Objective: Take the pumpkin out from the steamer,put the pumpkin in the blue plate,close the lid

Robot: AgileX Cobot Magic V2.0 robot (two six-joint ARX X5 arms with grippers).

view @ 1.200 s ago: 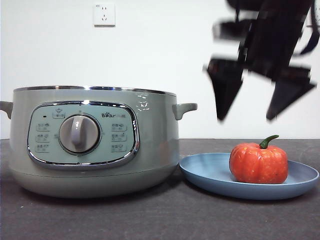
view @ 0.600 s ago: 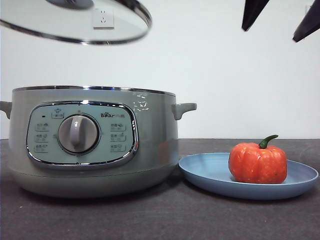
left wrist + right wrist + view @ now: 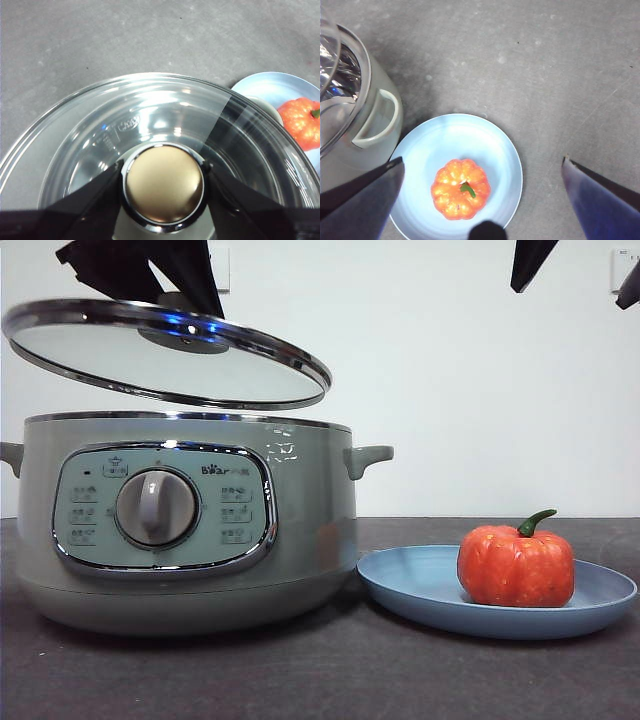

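The orange pumpkin (image 3: pixel 516 566) with its green stem sits on the blue plate (image 3: pixel 420 585), right of the sage-green steamer (image 3: pixel 190 520). It also shows in the right wrist view (image 3: pixel 460 189) on the plate (image 3: pixel 485 150). My left gripper (image 3: pixel 164 182) is shut on the knob (image 3: pixel 164 184) of the glass lid (image 3: pixel 165 350). It holds the lid tilted just above the steamer's open rim. My right gripper (image 3: pixel 575 265) is open and empty, high above the plate.
A wall socket sits behind the left gripper on the white wall. The steamer's right side handle (image 3: pixel 368 457) sticks out toward the plate. Dark grey table (image 3: pixel 330 680) runs in front of both.
The lid has come down and to the right, closer over the steamer. The right gripper has risen from above the plate to the top edge.
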